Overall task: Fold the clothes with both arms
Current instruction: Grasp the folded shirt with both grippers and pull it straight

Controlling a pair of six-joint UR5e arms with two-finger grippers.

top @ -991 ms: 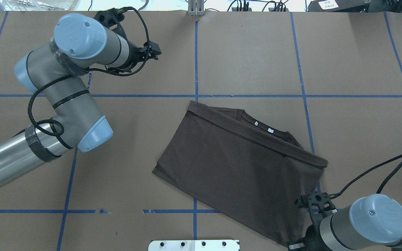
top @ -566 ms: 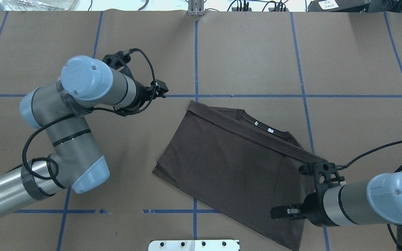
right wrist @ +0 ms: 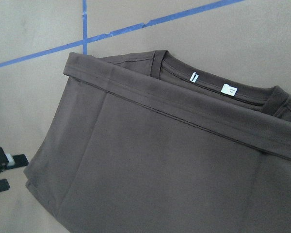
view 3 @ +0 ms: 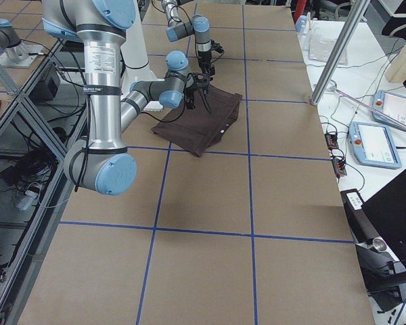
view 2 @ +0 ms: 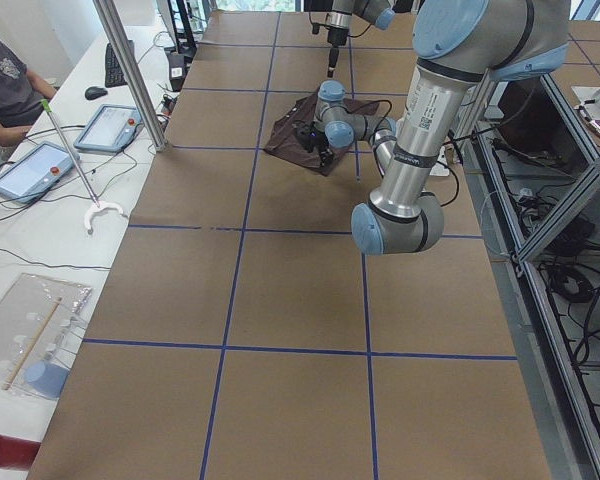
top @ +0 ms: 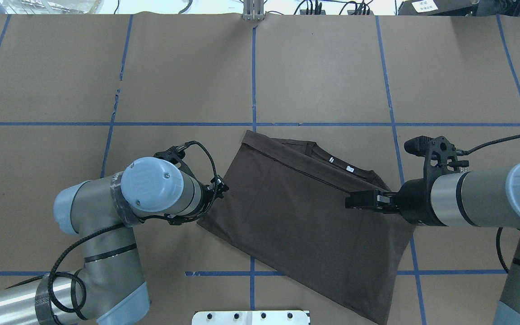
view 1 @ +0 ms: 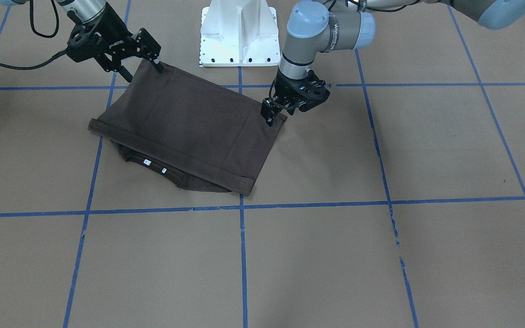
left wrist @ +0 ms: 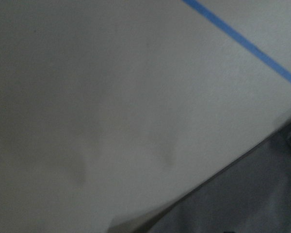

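Observation:
The dark brown T-shirt [top: 296,221] lies folded in half on the table, with its collar and white neck tags [top: 349,169] peeking out at the far edge. It also shows in the front view [view 1: 189,123] and the right wrist view [right wrist: 174,160]. My left gripper [view 1: 278,116] is open and low at the shirt's near left corner. Its two spread fingers show in the right wrist view [right wrist: 0,173]. My right gripper [view 1: 144,72] is open and hovers over the shirt's right side [top: 355,201]. It holds nothing.
The white pedestal base [view 1: 239,36] stands at the table's near edge behind the shirt. Blue tape lines [top: 254,67] cross the brown table. An operator [view 2: 0,90] and tablets [view 2: 35,165] are at a side desk beyond the far edge.
My left arm swung from the far left of the table down to the shirt's left corner. My right arm moved from the near edge forward over the shirt's right side. The shirt stayed put.

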